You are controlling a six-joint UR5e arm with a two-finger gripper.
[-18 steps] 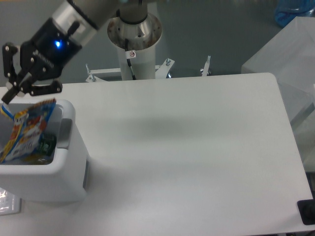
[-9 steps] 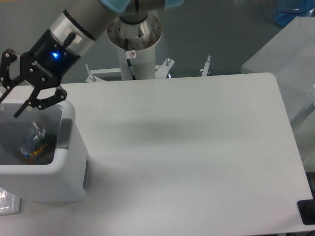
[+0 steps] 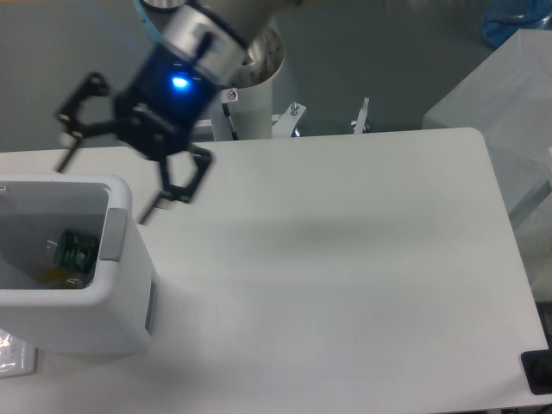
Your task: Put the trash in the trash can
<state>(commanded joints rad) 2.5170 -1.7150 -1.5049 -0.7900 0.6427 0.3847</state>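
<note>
The trash can (image 3: 121, 285) is a boxy white bin with grey inner walls at the table's left edge. Inside it lies trash: a crumpled clear wrapper with a green strip (image 3: 76, 250) and a bit of yellow beneath it. The blue foil packet and the silver wrapper are hidden. My gripper (image 3: 108, 183) is open and empty, its black fingers (image 3: 177, 185) spread wide. It hangs above the table just right of and behind the bin's far rim, blurred by motion.
The white table (image 3: 345, 259) stretches to the right of the bin. The robot's base column (image 3: 237, 95) stands behind the table's far edge, with metal clamps beside it. A translucent box (image 3: 509, 95) is at the far right.
The blue foil packet dropped from the gripper into the bin and sank out of sight. The open gripper then swung right, away from over the bin.
</note>
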